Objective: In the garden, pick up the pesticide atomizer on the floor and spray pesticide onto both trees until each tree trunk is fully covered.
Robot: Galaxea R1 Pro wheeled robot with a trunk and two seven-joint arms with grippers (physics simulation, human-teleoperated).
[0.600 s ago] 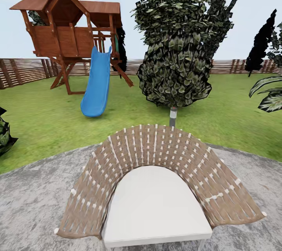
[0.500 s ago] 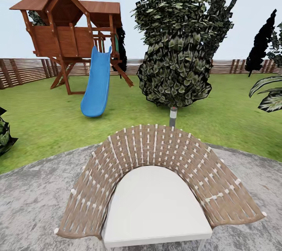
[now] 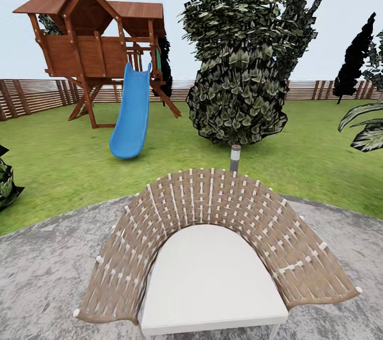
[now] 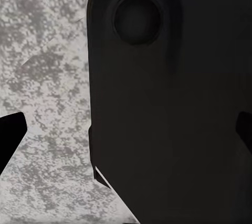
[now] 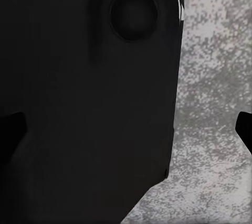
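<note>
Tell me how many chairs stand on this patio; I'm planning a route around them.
1. A wicker chair with a white cushion stands on the grey paving directly ahead, its curved back toward the lawn. Others may lie outside the picture.

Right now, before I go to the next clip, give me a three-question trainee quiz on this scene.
1. True or false: the slide on the playhouse is red.
2. Multiple choice: what stands directly in front of the robot in the head view? A) a wheelbarrow B) a wicker chair with a white cushion C) a picnic table
3. Fill in: the chair stands on grey mottled ____, and grass begins beyond it.

Key: 1 false, it is blue. 2 B. 3 paving.
</note>
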